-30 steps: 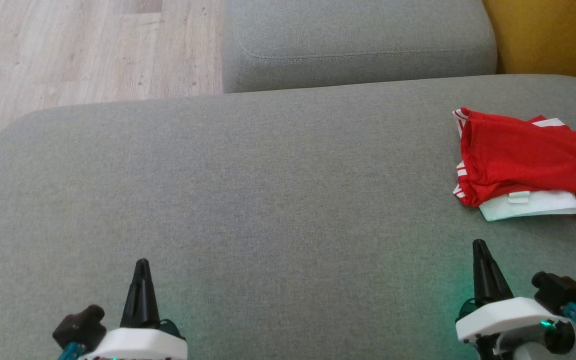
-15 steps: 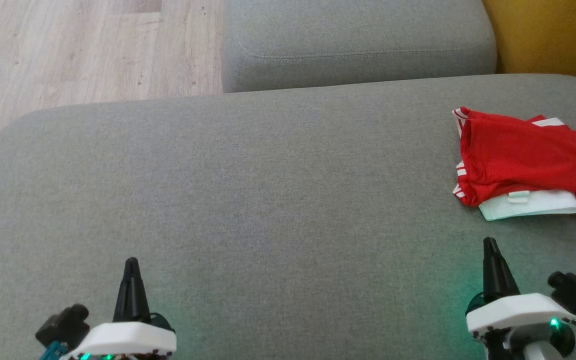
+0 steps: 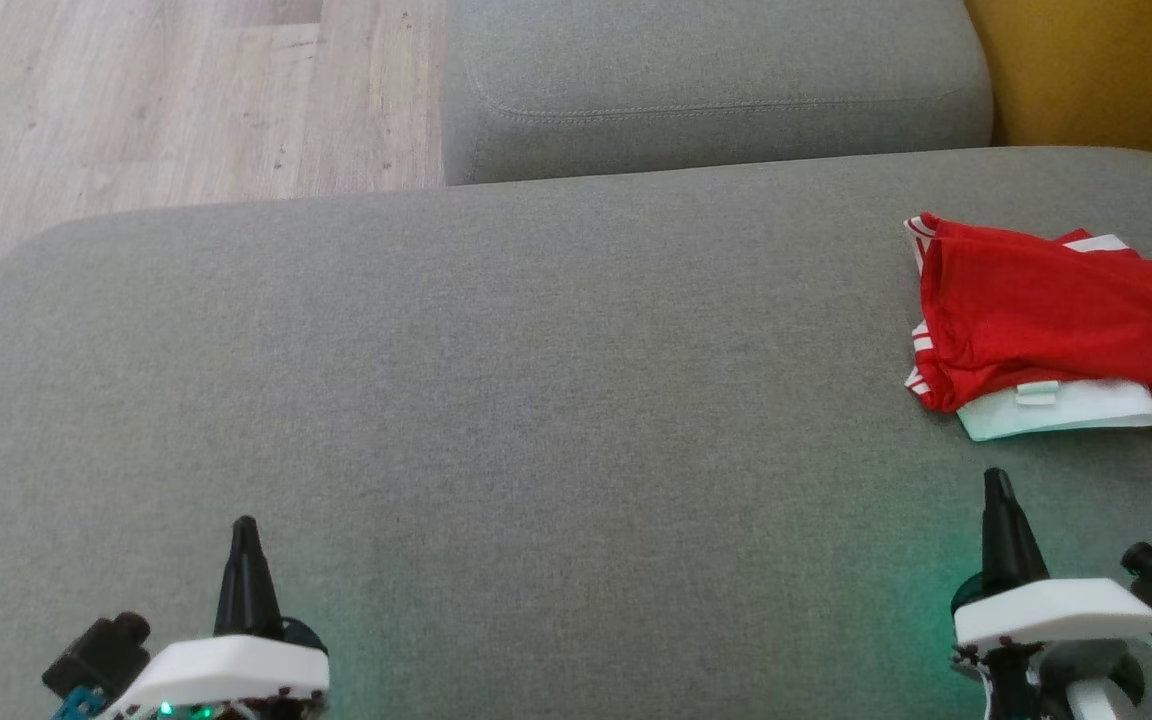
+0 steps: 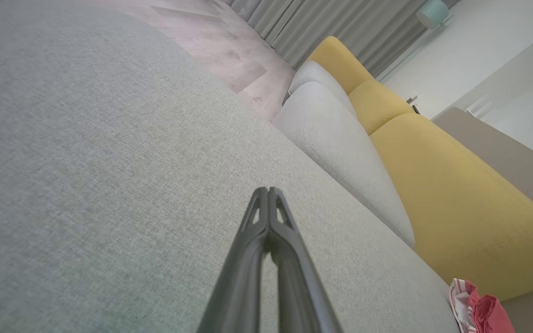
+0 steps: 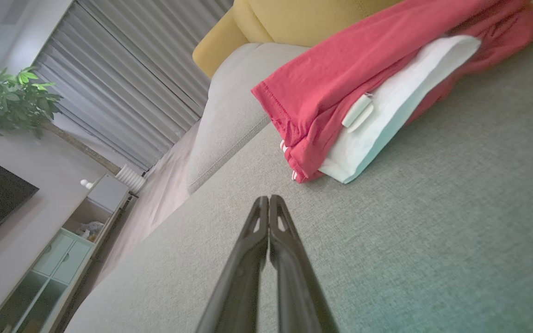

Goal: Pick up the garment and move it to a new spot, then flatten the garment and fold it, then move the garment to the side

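red folded fabric garment (image 3: 1046, 320) with a white band lies at two o'clock on the grey woven sofa cushion (image 3: 536, 400), close to its right edge. open fabric stretches from the centre to the rounded nine o'clock edge, pale wooden floor (image 3: 136, 100) beyond at eleven. left gripper (image 3: 243, 525) at seven o'clock and right gripper (image 3: 994, 478) at five o'clock both hold nothing, fingers pressed together, the right one near the garment but apart.

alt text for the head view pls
A folded red and white garment lies at the right edge of a wide grey sofa cushion. The left gripper and right gripper sit shut near the bottom corners, apart from it.
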You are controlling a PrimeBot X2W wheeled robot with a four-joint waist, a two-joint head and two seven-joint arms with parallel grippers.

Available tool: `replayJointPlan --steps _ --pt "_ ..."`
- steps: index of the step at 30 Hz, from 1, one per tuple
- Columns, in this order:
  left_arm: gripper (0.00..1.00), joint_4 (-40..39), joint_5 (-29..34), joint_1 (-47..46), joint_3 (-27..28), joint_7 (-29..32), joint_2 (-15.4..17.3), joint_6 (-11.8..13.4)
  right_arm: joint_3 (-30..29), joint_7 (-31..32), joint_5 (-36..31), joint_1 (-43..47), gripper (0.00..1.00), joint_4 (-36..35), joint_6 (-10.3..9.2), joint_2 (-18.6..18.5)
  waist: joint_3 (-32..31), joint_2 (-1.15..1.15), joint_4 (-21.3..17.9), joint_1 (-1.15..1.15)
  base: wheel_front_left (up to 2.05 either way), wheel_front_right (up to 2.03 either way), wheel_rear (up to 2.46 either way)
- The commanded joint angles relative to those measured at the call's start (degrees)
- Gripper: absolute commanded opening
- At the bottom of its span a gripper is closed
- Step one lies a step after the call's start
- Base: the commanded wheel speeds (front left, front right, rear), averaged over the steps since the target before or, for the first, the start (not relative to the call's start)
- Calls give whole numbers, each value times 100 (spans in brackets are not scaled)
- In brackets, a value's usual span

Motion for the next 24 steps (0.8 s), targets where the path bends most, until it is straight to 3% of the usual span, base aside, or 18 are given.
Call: replayJointPlan --steps 1,24 --pt "0 -201 -153 -332 147 45 10 -48 -5 30 184 -326 0 -222 -2 -16 1 0 0 0 0 0 0" --pt "0 -274 -1386 -417 415 417 14 -144 -162 392 1559 -380 0 -396 -3 -20 11 0 -9 0 0 0 0"
